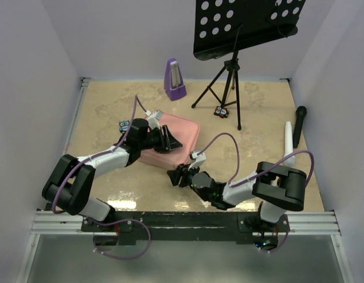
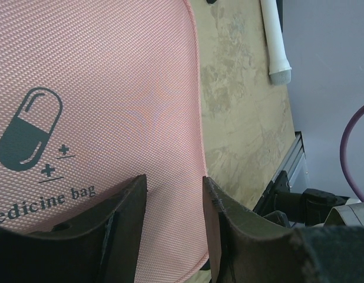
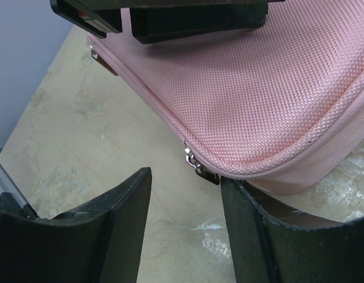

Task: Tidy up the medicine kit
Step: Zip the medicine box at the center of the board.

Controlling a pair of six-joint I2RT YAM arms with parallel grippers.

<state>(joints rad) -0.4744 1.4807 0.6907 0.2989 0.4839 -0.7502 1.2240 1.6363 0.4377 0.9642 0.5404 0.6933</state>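
The medicine kit (image 1: 185, 132) lies flat and zipped shut on the table (image 1: 111, 118), left of centre, well apart from the purple metronome (image 1: 175, 79) and the music stand (image 1: 232, 88) behind it. The left gripper (image 1: 168, 139) hangs over the lid beside the pill logo (image 2: 29, 130). Its jaws are partly apart with only woven fabric showing between them, and it has hold of nothing. Whether its fingertips touch the lid cannot be told. The right gripper (image 3: 185, 177) sits low at the near corner, jaws partly apart, with a small metal zip pull (image 3: 197, 167) in the gap between its fingers (image 3: 247, 236). The pull is not clamped. A second pull (image 3: 97, 56) shows further along the seam. Handling, as judged: the case is soft-sided, padded and probably light. Its walls will yield under a pinch, and the whole case is likely to slide on the smooth tabletop if pulled from one side. The coarse weave gives fair friction under a flat press. Take hold at the zip pull, which is the only small rigid part, and pinch it squarely, since it is thin and can swivel out of the jaws. Hold the lid down from above to brace against the zip drag.
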